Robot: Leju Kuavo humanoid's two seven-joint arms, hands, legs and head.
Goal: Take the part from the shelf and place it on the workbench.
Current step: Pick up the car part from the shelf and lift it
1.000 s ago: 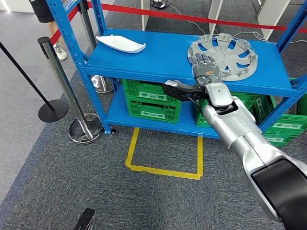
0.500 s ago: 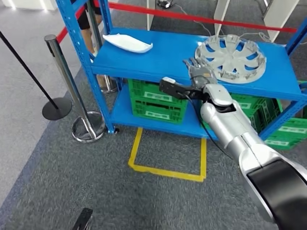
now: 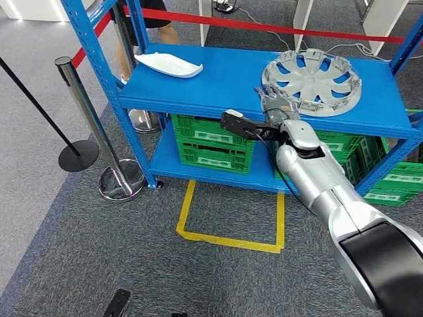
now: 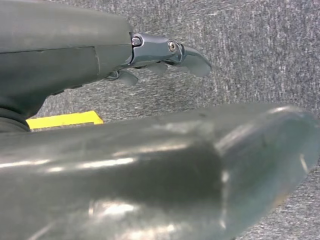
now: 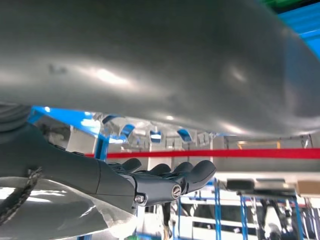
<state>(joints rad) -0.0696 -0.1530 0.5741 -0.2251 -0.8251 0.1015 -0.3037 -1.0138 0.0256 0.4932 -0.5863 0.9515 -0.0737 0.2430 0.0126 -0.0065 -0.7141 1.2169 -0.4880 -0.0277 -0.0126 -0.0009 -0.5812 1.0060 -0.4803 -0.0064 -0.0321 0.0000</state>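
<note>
The part I'm after is the silver hubcap (image 3: 311, 80), lying flat on the right half of the blue shelf's (image 3: 225, 79) top deck, its near-left rim close to the deck's front edge. My right hand (image 3: 275, 102) is at that rim from the front: in the head view the fingers reach up over the deck edge to the hubcap's near-left edge, and I cannot tell whether they touch it. In the right wrist view the dark fingers (image 5: 177, 180) lie stretched out side by side, nearly straight, with the hubcap's spokes and blue gaps showing above them, so the hand is not clamped on anything; the fingers look extended and holding nothing. A black camera bracket (image 3: 239, 123) juts out from the wrist to the left, in front of the shelf's edge.

On the left end of the same deck lies a long white curved part (image 3: 168, 64), well apart from the hubcap. Under the deck, on the lower level, sit green crates (image 3: 212, 142), with more green crates (image 3: 399, 175) to the right beyond the shelf's post. A yellow taped square (image 3: 229, 218) marks the grey carpet in front of the shelf. A chrome stanchion (image 3: 94, 132) stands to the left, a red barrier tape (image 3: 279, 25) runs behind, and a person's leg (image 3: 167, 33) shows behind the shelf.

My left hand (image 4: 166, 52) shows in its wrist view over grey carpet, fingers loosely extended and holding nothing.
</note>
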